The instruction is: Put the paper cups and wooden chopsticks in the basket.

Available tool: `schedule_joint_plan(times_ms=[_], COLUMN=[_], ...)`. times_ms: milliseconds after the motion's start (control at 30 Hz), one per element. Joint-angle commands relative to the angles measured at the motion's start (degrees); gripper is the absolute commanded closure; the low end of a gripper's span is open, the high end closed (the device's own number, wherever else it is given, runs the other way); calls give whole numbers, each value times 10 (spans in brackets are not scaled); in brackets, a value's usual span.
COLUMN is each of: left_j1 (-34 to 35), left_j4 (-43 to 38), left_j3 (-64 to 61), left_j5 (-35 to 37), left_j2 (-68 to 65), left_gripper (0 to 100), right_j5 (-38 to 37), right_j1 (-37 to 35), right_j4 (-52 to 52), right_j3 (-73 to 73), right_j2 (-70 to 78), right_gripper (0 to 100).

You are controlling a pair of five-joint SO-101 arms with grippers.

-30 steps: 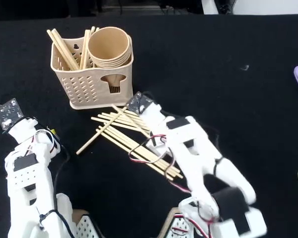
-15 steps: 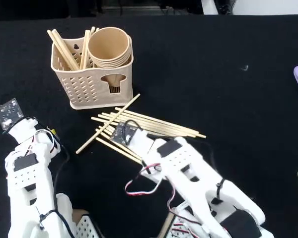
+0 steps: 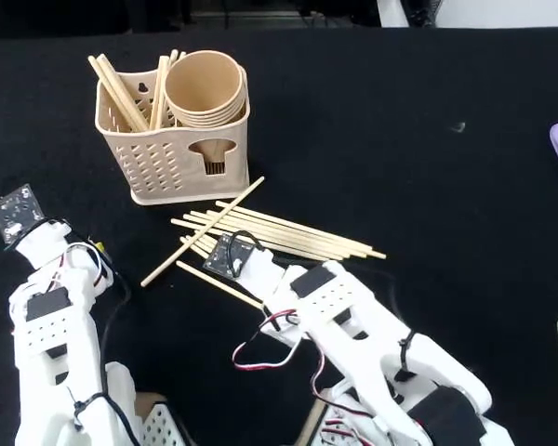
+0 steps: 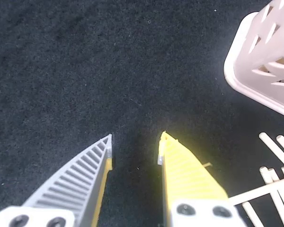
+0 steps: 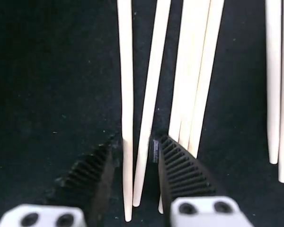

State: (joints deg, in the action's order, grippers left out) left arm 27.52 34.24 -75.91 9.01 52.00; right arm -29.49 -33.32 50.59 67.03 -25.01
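Right pincer [image 5: 136,142], spread around the ends of two chopsticks [image 5: 125,71] at 5 o'clock of the basket [image 3: 163,163], risks an end-pinch letting them pivot and drop.

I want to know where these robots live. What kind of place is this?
Probably a robot practice bench in a lab: two white arms sit at a black table, with a basket and chopsticks laid out for sorting.

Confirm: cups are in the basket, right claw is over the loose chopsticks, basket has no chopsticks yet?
Wrong on the last point: the basket holds several chopsticks beside the cups, per the high view. The rest stands: right claw is over the loose chopsticks.
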Motion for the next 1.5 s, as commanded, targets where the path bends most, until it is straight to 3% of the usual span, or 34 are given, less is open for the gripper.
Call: schedule_joint_plan(times_ms=[0,67,267,667,833,1033,1233,1333,1467], left_j1=[-4,-4,-4,-4,-4,-3,-3,-3,-3], left_j4=[-10,-10,-10,-10,-10,-10,-10,-10,-9], left_j3=[2,2,2,2,2,2,2,2,2], left_j5=[3,3,3,3,3,3,3,3,3], left_j2=[11,11,11,11,11,11,11,11,11], left_gripper=[838,838,838,838,838,838,838,838,838], right_j5=[-1,-1,-1,-6,-46,-57,19,75,144], right_j1=[-6,-7,-6,-6,-6,-23,-88,-91,-91], right_j4=[-6,-6,40,264,294,292,277,195,-11], right_j3=[0,0,-1,-72,-130,-214,-349,-369,-316], right_j2=[7,7,-24,-350,-357,-313,-270,-246,-213], right_gripper=[905,993,988,988,988,987,988,988,988])
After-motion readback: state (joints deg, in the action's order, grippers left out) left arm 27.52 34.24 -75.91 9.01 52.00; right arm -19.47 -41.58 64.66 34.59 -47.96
